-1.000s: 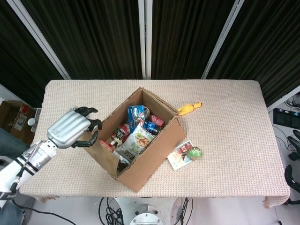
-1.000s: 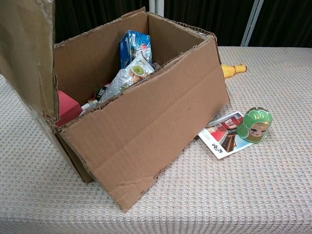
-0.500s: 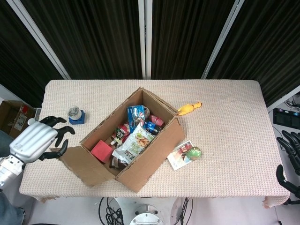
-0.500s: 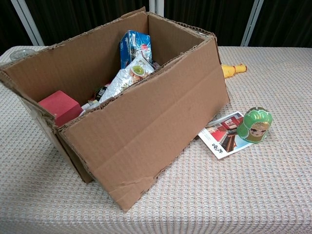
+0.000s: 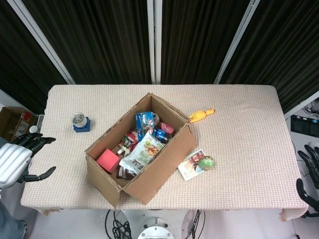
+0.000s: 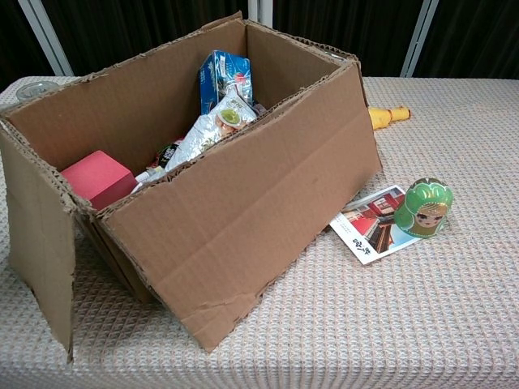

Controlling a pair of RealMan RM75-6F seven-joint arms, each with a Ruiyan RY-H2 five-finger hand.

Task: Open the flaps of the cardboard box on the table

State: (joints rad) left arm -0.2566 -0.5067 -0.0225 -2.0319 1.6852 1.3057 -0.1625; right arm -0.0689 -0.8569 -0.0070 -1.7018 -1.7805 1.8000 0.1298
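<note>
Head view: cardboard box (image 5: 149,164) open; left robot hand (image 5: 17,160) spread, empty; right robot hand (image 5: 310,179) unclear.

One cardboard box (image 5: 149,169), one green doll (image 5: 207,162), two robot hands (image 5: 15,162).

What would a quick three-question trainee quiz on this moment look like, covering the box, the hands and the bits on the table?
1. True or false: the left hand is holding a flap of the cardboard box.
2. Which item lies inside the box? A) red block B) yellow rubber chicken C) green nesting doll
3. Fill in: the nesting doll rests on the edge of a ____.

Key
1. False; it hangs off the table's left edge, fingers apart, holding nothing.
2. A; the other two are on the tablecloth.
3. Postcard, beside the box's right side.
</note>
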